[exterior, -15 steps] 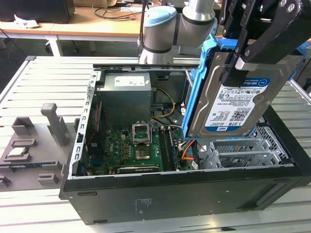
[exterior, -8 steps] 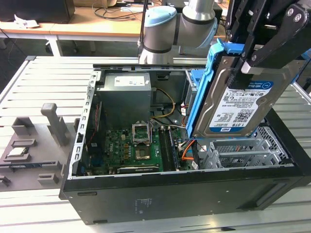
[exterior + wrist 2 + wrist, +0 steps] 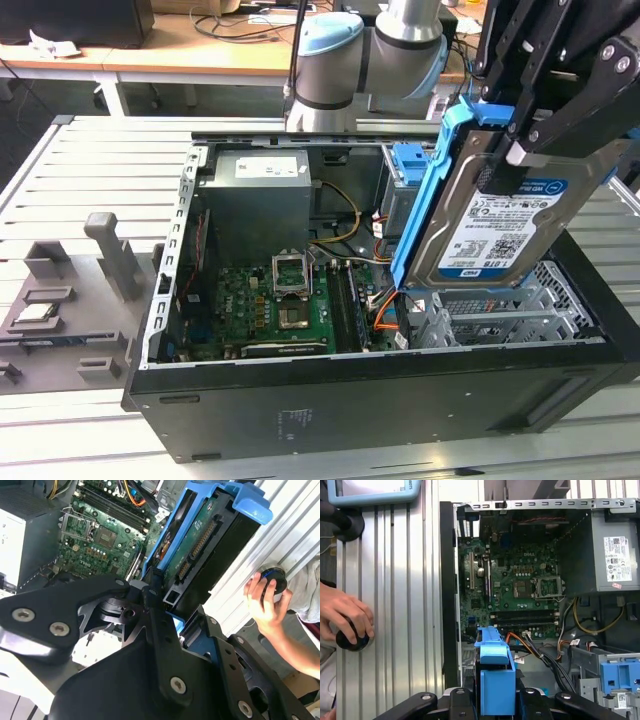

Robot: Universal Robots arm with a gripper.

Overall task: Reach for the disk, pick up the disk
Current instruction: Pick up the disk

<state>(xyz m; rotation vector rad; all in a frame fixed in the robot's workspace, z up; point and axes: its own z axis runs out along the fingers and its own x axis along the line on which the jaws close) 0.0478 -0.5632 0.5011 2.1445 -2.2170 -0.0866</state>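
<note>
Disk (image 3: pixel 505 215) first: it hangs tilted above the open computer case (image 3: pixel 350 400), clear of the drive cage (image 3: pixel 500 310), with the gripper (image 3: pixel 545 120) clamped on its upper end. The black fingers (image 3: pixel 560 115) press on the metal body and on the blue bracket (image 3: pixel 425 195) that frames it, so the pick-up looks done or nearly so.

To do this step well, I would judge that the hold should stay square across the bracket and the lift run straight up, since the low corner of the disk is near the orange cables (image 3: pixel 383 315) and the cage edge, where a swing could snag.

The exterior view gives the labelled face of the disk and how high it sits over the case. In the second wrist view the disk (image 3: pixel 210 550) shows its underside with the green circuit board and connector, and a person's hand (image 3: pixel 265 602) rests on a black knob on the counter (image 3: pixel 295 535) beside the case. The first wrist view looks down on the motherboard (image 3: pixel 520 587) and another blue bracket (image 3: pixel 619 676) left in the cage.
</note>
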